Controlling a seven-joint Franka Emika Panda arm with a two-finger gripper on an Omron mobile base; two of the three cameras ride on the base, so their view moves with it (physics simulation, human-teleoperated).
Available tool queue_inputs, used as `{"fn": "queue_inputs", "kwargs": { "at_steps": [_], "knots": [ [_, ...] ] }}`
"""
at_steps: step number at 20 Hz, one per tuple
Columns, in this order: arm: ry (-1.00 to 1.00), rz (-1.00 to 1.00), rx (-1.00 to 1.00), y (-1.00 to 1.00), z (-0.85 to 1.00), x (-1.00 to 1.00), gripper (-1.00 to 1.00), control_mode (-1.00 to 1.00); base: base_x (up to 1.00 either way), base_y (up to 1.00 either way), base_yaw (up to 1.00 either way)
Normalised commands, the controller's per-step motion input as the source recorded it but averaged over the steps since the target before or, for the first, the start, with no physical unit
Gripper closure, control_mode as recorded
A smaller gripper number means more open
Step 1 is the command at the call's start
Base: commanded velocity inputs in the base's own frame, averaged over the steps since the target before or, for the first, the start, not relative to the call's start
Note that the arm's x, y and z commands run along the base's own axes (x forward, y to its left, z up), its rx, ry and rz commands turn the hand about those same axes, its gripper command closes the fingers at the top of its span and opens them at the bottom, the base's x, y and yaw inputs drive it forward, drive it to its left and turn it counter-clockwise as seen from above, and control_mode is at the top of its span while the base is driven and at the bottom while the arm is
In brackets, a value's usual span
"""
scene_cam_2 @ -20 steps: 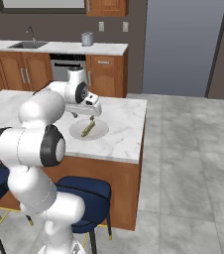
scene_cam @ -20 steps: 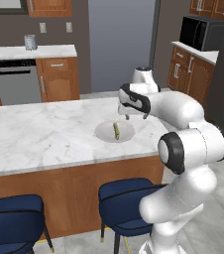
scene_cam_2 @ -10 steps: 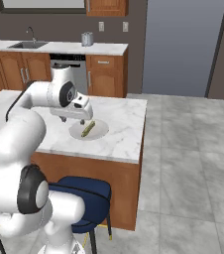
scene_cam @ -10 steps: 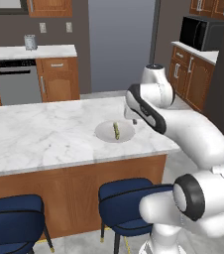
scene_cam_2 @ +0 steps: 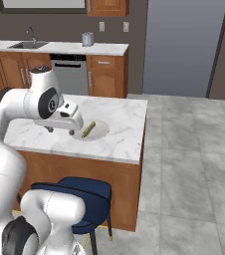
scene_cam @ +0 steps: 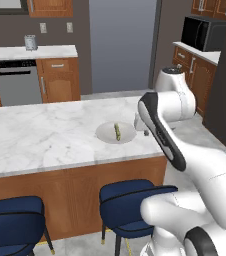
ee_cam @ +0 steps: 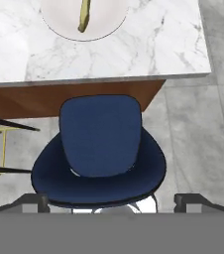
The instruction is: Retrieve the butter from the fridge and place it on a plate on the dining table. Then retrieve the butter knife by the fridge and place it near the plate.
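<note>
The butter (scene_cam: 117, 131) lies as a thin olive stick on the round pale plate (scene_cam: 106, 134), which rests near the right end of the dining table (scene_cam: 40, 137). Both appear from the other side too: butter (scene_cam_2: 88, 129), plate (scene_cam_2: 100, 130). My gripper (scene_cam: 143, 131) hangs just right of the plate, near the table's front edge, open and empty. In the right base view the gripper (scene_cam_2: 60, 130) sits left of the plate. The hand view looks straight down: butter (ee_cam: 84, 17) and plate (ee_cam: 106, 22) at the top, gripper (ee_cam: 112, 202) spread wide. The fridge and butter knife are out of view.
A blue stool (ee_cam: 99, 149) stands directly below the hand, tucked against the table's wood side (scene_cam: 70, 200); a second stool (scene_cam: 10, 220) is further left. Back counter with dishwasher (scene_cam: 17, 82) and a metal canister (scene_cam: 30, 42). Open tiled floor (scene_cam_2: 189, 164) lies right of the table.
The arm has drawn back from over the plate, carrying the open gripper to the plate's side near the table edge. The butter stays on the plate.
</note>
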Motion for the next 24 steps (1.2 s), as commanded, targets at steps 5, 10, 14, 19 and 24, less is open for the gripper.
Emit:
{"fn": "queue_inputs", "kwargs": {
  "at_steps": [5,10,14,19,24],
  "knots": [
    [0.0,0.04,-0.03,0.0,-0.09,-0.82,-1.0,-1.0,0.0,0.0,0.0],
    [0.01,0.08,-0.01,-0.1,-0.27,-0.09,-1.0,-1.0,0.0,0.0,0.0],
    [0.01,0.0,0.0,0.0,0.0,0.0,-1.0,-1.0,0.0,0.0,0.0],
    [-0.04,0.03,0.0,0.04,0.0,-0.12,-1.0,-1.0,0.0,0.0,0.0],
    [-0.01,0.06,0.0,0.05,-0.04,-0.12,-1.0,1.0,-0.77,0.32,0.34]
  ]
}}
